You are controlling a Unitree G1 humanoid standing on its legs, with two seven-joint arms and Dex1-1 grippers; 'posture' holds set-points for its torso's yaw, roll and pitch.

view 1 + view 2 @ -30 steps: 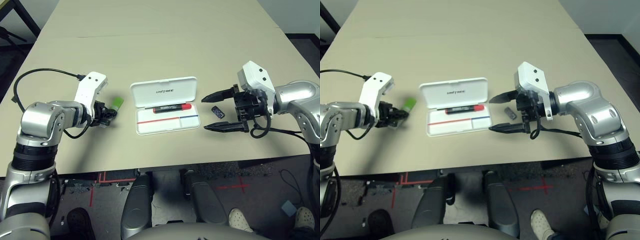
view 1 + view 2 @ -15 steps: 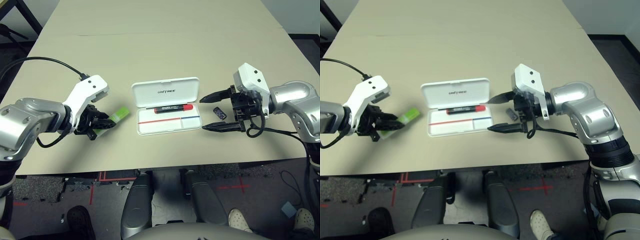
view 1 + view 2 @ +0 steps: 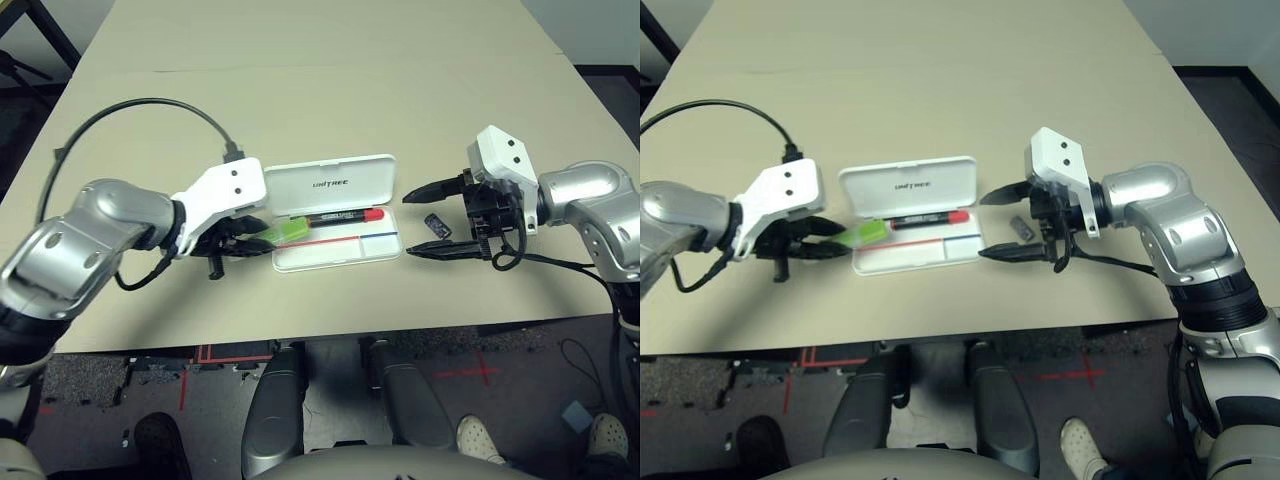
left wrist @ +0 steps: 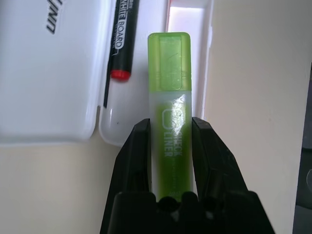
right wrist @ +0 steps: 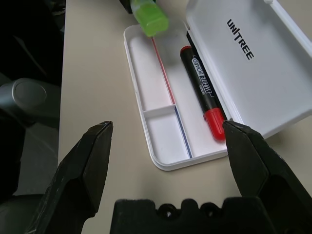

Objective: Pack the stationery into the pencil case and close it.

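Pencil case (image 3: 335, 211) open on beige table (image 3: 330, 80); left pincer (image 4: 169, 127) clamps highlighter (image 4: 170, 105), right pincer (image 3: 425, 220) apart.

Both forearms are brushed silver, rounded and jointed, each ending in a white angular wrist housing above its pincer. The left pincer (image 3: 258, 238) and right pincer (image 3: 418, 224) each carry two black tapered fingers. A black cable (image 3: 150, 105) loops out behind the left pincer's housing, and thinner black wires hang beneath the right one.
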